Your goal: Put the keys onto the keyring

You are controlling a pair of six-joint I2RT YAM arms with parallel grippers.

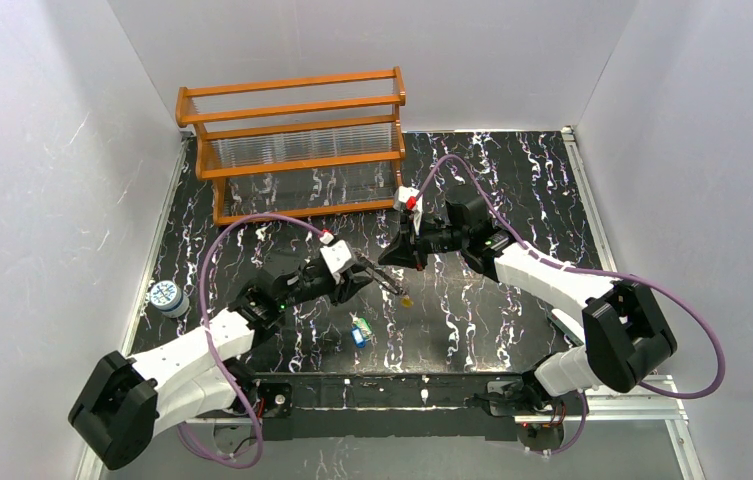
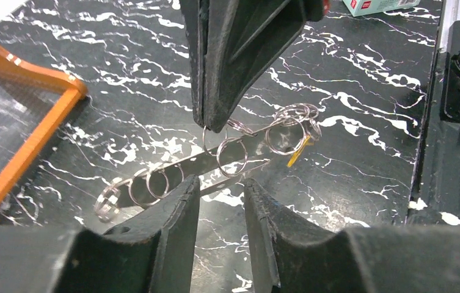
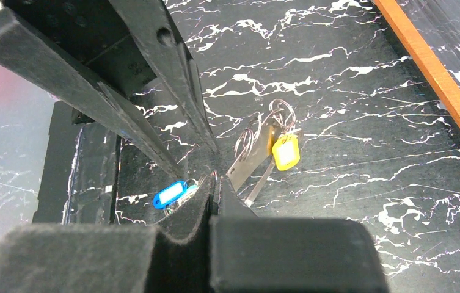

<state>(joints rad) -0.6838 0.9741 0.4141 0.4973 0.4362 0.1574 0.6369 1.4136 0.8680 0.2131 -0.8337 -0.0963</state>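
The keyring (image 2: pixel 239 160) shows as a flat silvery strip carrying several wire rings, slanting just past my left fingertips; it also shows in the top view (image 1: pixel 389 283) and the right wrist view (image 3: pixel 248 162). A yellow key (image 2: pixel 297 152) hangs from its far end (image 3: pixel 286 152) (image 1: pixel 407 298). My right gripper (image 3: pixel 215 183) is shut, pinching one wire ring from above (image 2: pixel 214 125). My left gripper (image 2: pixel 220 186) is open, its fingertips right at the strip's edge with the mat showing between them. A blue key (image 3: pixel 169 194) and a green one (image 1: pixel 361 325) lie together on the mat.
An orange wooden rack (image 1: pixel 292 150) stands at the back left of the black marbled mat. A small blue and white round tin (image 1: pixel 165 297) sits at the left edge. White walls close in on three sides. The two grippers (image 1: pixel 364 275) (image 1: pixel 404 260) are almost touching mid-table.
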